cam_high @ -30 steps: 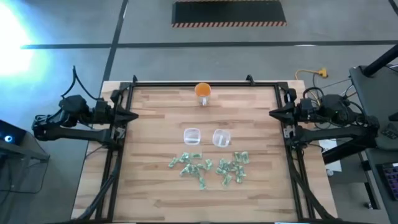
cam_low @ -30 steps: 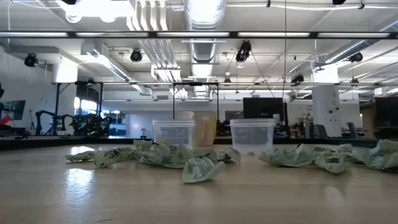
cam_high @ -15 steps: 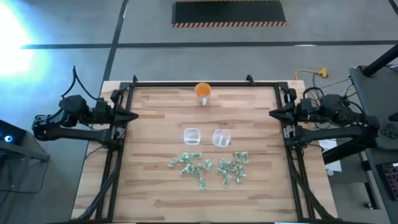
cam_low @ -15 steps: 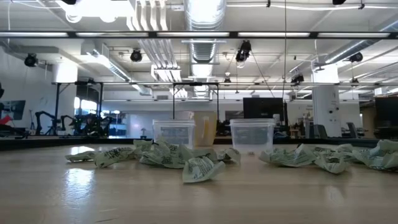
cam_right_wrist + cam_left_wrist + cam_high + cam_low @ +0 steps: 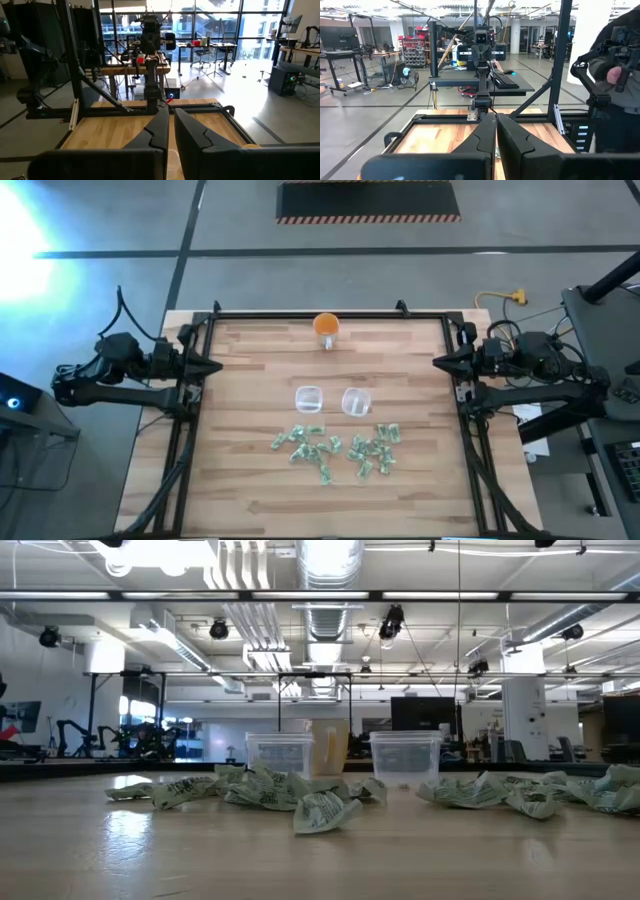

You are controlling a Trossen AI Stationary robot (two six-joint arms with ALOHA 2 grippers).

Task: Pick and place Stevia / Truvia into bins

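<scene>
Several pale green-and-white Stevia sachets [image 5: 340, 450] lie loose on the wooden table, in two heaps near its middle; they also show in the low view [image 5: 322, 810]. Just beyond them stand two clear squarish bins, the left bin [image 5: 309, 399] and the right bin [image 5: 356, 402], both upright on their bases [image 5: 280, 752] [image 5: 405, 755]. My left gripper [image 5: 215, 366] is shut and empty at the table's left edge. My right gripper [image 5: 440, 361] is shut and empty at the right edge. Each points level toward the table's middle [image 5: 496, 127] [image 5: 171, 120].
An orange cup [image 5: 326, 327] stands near the table's far edge. A black frame [image 5: 320, 314] runs round the table. Bare wood lies between each gripper and the sachets. A person [image 5: 620, 90] stands beyond the table's right side in the left wrist view.
</scene>
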